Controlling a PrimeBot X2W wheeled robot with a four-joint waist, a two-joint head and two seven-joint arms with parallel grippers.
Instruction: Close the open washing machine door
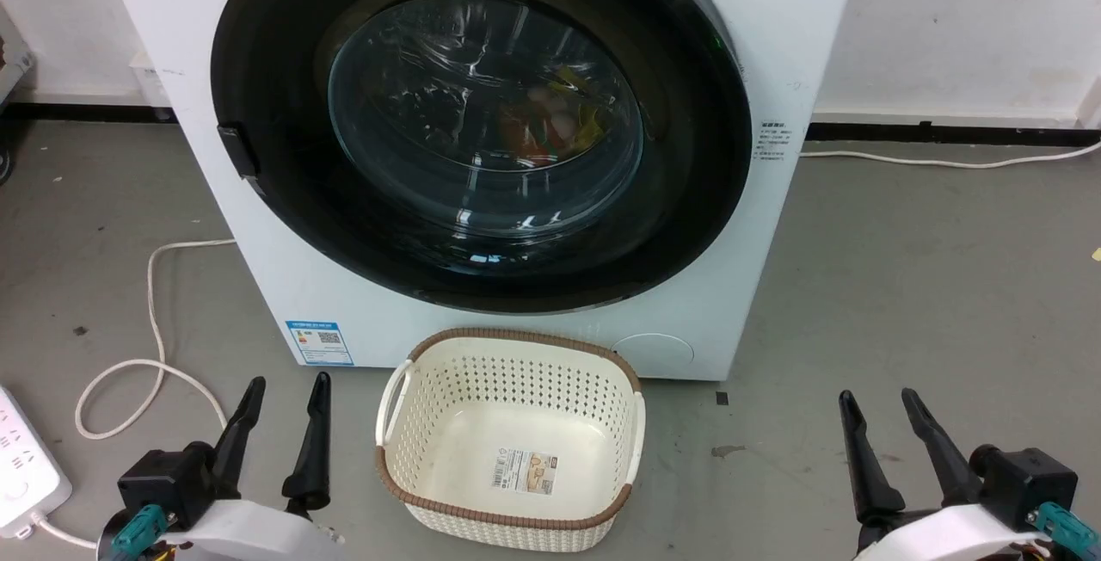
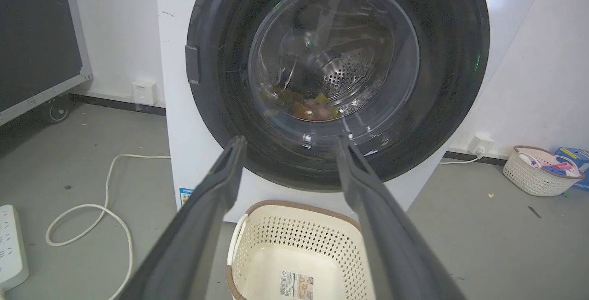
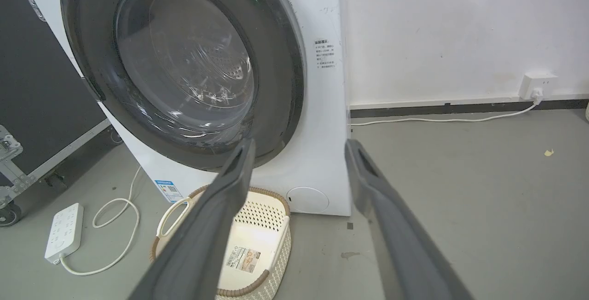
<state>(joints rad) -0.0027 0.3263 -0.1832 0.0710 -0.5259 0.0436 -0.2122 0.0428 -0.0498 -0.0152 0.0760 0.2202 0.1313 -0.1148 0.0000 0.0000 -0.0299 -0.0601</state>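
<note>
Grey floor (image 1: 903, 286), labelled cream basket (image 1: 516, 337), colourful items (image 1: 550, 126) behind washing machine door (image 1: 275, 70)

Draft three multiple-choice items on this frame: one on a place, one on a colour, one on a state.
1. Where does the cream perforated plastic basket stand?
A. atop the machine
B. on the grey floor before the white washing machine
C. inside the drum

2. What colour is the wide rim of the large round glass-bowled washing machine door?
A. white
B. red
C. glossy black

3. How does that door lie?
A. flat against the machine front
B. swung wide open
C. detached, on the floor

Key:
1 B: it sits on the floor at the machine's foot.
2 C: a black rim surrounds clear glass.
3 A: it looks flush in every view.
</note>
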